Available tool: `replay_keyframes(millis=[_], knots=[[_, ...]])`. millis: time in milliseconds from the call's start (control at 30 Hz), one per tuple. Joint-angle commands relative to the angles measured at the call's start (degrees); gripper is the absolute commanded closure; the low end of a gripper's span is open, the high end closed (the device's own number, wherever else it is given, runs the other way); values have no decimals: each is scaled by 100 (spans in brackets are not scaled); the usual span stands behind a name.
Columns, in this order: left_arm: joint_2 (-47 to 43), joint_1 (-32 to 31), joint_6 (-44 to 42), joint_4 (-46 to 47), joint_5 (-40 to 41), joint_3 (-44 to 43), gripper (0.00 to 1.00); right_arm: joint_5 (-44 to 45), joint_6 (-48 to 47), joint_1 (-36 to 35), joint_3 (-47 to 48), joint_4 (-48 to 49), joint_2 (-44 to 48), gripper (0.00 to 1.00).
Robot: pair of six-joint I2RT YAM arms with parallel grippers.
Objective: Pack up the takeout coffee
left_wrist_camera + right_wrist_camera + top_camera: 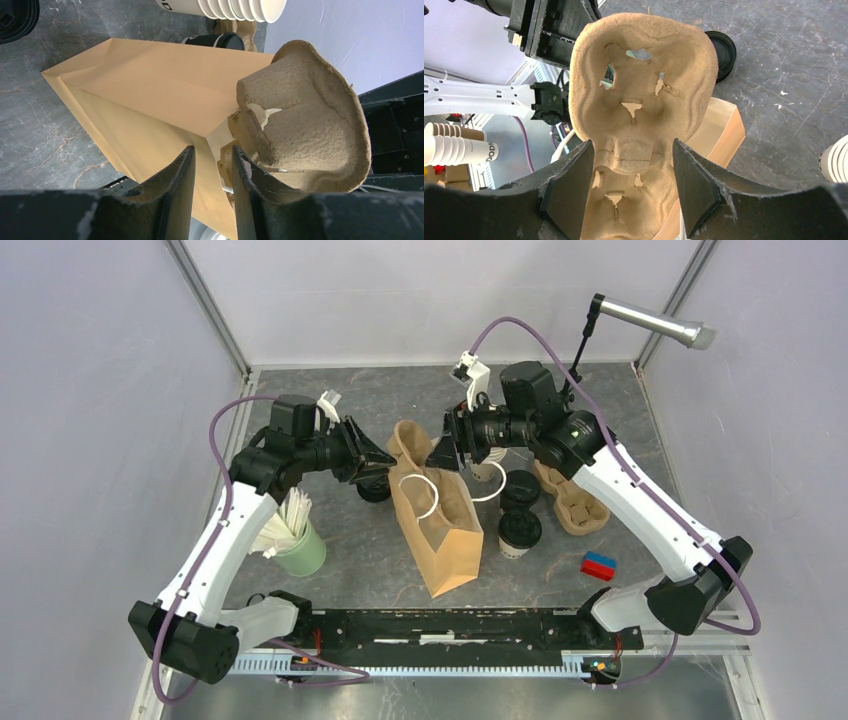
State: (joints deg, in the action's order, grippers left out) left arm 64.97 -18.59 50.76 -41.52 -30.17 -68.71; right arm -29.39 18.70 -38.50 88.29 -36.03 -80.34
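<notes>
Seating the carrier in the bag is judged to be the step in hand, with no cup packed yet. The paper bag (450, 540) is set at the middle of the table, between the two arms. At its mouth the pulp cup carrier (408, 443) is seen, part of it already within the opening. The carrier is straddled across its narrow waist by the part-open right gripper (447, 453), one finger on each side. The left gripper (372, 462) is brought nearly together at the bag's rim. The rim seems to lie loose between its fingers, though the wrist view is too close for certainty. The takeout coffee (520, 530) is found outside the bag: two lidded cups stand just right of it, beside a spare carrier (575, 498). A loose black lid (373, 490) lies left of the bag. For the next move, the mouth would need to be kept wide. The carrier would need to be pushed down until it sits level on the bag's floor.
</notes>
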Motion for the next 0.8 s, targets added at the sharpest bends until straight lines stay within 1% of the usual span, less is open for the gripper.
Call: replay_keyframes(millis=[0, 100, 200, 400, 500, 600, 767], knots=[[3, -4, -58, 52, -107, -3, 61, -273, 105, 1, 1, 25, -48, 34], [11, -13, -58, 54, -107, 6, 62, -172, 192, 0, -230, 131, 14, 33], [22, -30, -58, 57, -104, 24, 63, -162, 394, 0, -478, 331, 83, 34], [66, -47, -45, 53, -102, 20, 63, -201, 497, 2, -588, 437, 104, 37], [88, -62, -40, 56, -103, 6, 64, -348, 501, 0, -694, 503, 99, 37], [100, -74, -40, 57, -103, 6, 65, -535, 507, 1, -734, 541, 77, 35], [105, -81, -23, 60, -85, -11, 67, -779, 509, 5, -775, 628, 44, 34]])
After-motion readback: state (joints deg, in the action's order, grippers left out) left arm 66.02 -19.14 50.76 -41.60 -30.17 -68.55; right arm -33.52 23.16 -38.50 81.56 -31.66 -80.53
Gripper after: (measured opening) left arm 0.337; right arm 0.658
